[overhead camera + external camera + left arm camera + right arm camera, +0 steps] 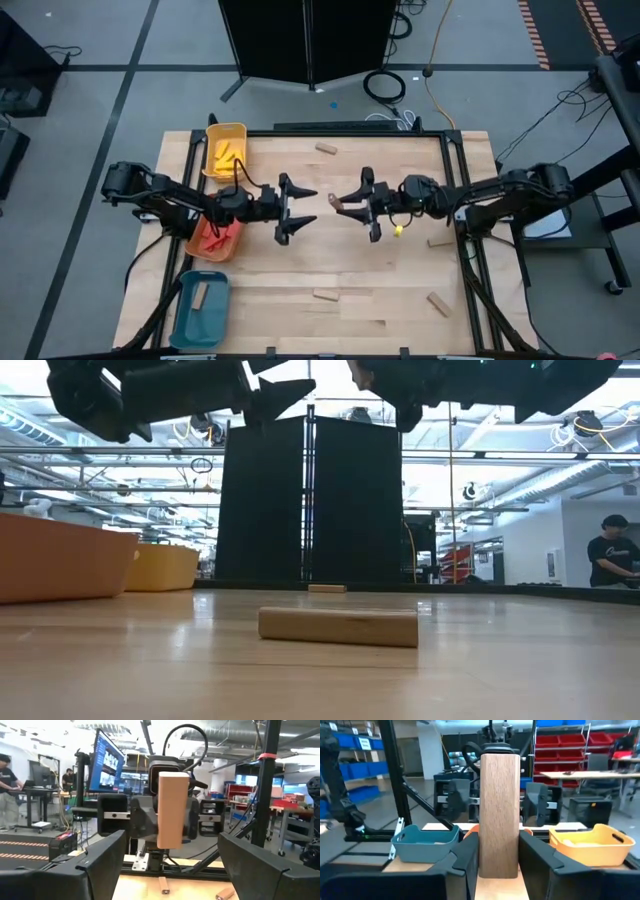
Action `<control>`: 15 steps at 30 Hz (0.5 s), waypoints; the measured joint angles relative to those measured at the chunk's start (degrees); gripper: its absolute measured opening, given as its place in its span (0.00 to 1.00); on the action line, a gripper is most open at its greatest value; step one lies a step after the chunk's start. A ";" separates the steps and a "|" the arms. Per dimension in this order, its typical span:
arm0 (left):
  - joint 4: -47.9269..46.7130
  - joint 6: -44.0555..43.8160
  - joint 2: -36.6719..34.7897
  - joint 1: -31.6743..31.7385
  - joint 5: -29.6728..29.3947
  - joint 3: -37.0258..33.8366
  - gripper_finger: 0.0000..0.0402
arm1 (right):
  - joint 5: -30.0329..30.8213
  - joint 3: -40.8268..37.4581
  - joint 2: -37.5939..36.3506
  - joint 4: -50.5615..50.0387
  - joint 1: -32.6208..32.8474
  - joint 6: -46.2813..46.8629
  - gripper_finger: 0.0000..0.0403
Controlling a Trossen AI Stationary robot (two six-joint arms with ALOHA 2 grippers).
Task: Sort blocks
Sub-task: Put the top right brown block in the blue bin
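Right wrist: block [499, 815] between tool [497, 857] fingers.

Bare tabletop [330, 265] below raised arms; loose tan block [327, 295] possibly obstructs.

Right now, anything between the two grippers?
High view: only the tan block clamped in the right gripper, sticking toward the open left gripper. The gap beyond its tip is bare table.
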 joint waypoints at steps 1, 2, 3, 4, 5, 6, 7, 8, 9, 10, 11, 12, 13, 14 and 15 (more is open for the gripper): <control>0.00 0.02 0.00 -0.08 0.30 0.02 0.78 | 0.88 0.00 0.00 -0.02 0.59 -0.80 0.26; -0.04 -0.02 0.00 -0.09 1.20 0.19 0.78 | 1.92 0.00 0.31 0.14 1.12 -1.48 0.26; -0.07 -0.09 0.00 -0.09 2.32 0.44 0.78 | 2.68 0.00 0.79 0.55 1.62 -1.99 0.26; -0.07 -0.22 0.00 -0.15 3.55 0.71 0.78 | 3.35 0.00 1.39 0.93 2.07 -2.39 0.26; -0.10 -0.33 0.00 -0.24 4.76 1.01 0.78 | 3.73 0.00 2.15 1.58 2.46 -2.53 0.27; -0.35 -0.33 0.00 -0.37 5.50 1.42 0.78 | 3.78 0.00 3.07 2.85 2.72 -2.60 0.27; -0.66 -0.35 0.03 -0.58 5.88 1.75 0.78 | 3.77 0.00 3.91 4.15 2.99 -2.69 0.27; -0.70 -0.32 0.22 -0.73 5.93 2.02 0.78 | 3.77 0.00 4.54 5.30 3.15 -2.85 0.27; -0.74 -0.28 0.55 -0.96 5.97 2.35 0.78 | 3.77 0.00 4.92 5.87 3.32 -3.02 0.27; -0.76 -0.16 1.05 -1.10 5.97 2.61 0.78 | 3.75 0.00 5.32 6.44 3.49 -3.36 0.27; -0.81 -0.04 1.54 -1.18 5.99 2.77 0.78 | 3.76 0.00 5.53 6.90 3.67 -3.60 0.27; -1.04 -0.03 2.15 -1.23 5.97 3.06 0.78 | 3.77 0.00 5.64 7.03 3.71 -3.94 0.27; -0.97 -0.02 2.93 -1.27 5.88 3.59 0.78 | 3.75 0.00 5.68 7.37 3.71 -4.05 0.27; -0.85 -0.03 3.57 -1.27 5.45 4.15 0.78 | 3.75 0.00 5.68 7.71 3.71 -4.10 0.27; -0.83 -0.03 4.10 -1.27 4.75 4.62 0.78 | 3.77 0.00 5.83 8.06 3.65 -4.08 0.27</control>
